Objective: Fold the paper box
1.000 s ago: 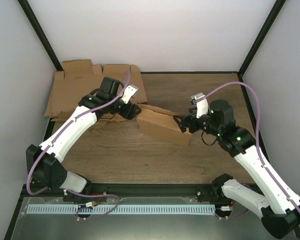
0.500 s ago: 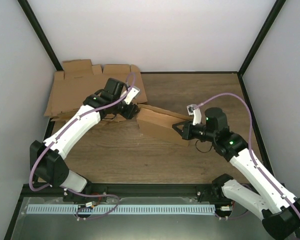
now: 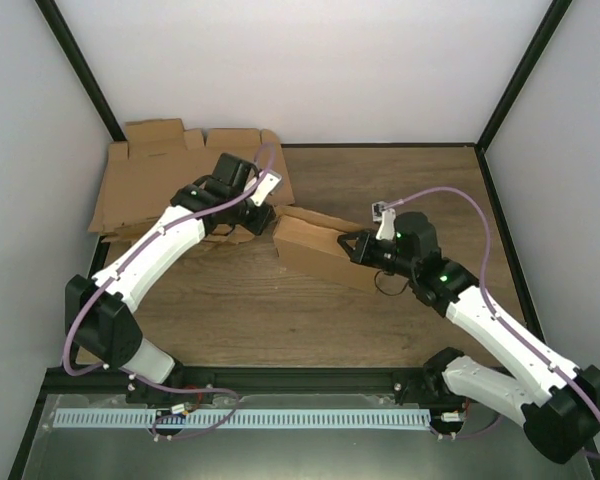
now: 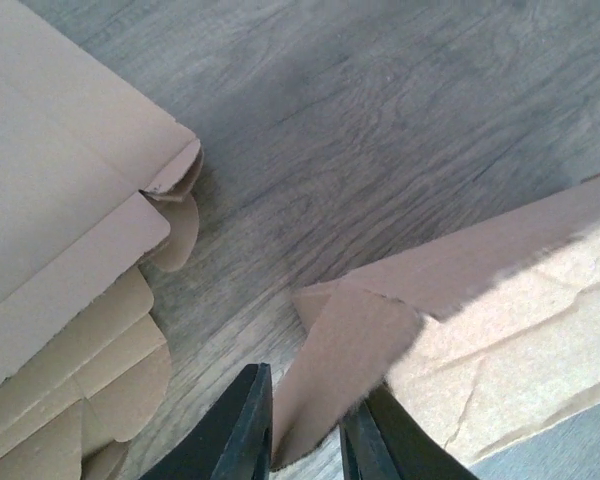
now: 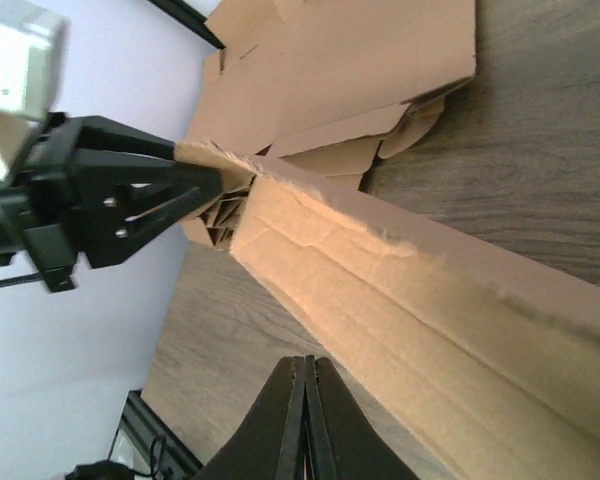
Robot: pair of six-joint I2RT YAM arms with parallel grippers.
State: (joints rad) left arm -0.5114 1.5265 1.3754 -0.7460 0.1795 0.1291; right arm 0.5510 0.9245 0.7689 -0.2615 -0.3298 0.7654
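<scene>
The paper box (image 3: 318,250) lies partly folded at the table's middle, a long brown cardboard shape with raised walls. My left gripper (image 3: 268,222) is at its left end. In the left wrist view a slanted end flap (image 4: 345,350) stands between the narrowly open fingers (image 4: 242,430); the right one touches it and a thin gap shows at the left one. My right gripper (image 3: 352,245) is shut and empty at the box's right part. In the right wrist view its closed fingertips (image 5: 305,385) sit just beside the box's long wall (image 5: 420,310); contact is unclear.
A pile of flat brown cardboard blanks (image 3: 150,180) lies at the far left corner, just behind the left arm, and its edges show in the left wrist view (image 4: 60,250). Black frame posts and white walls bound the table on three sides.
The right gripper has shut and moved left along the box towards its middle. The left gripper's jaws have narrowed around the box's end flap.
</scene>
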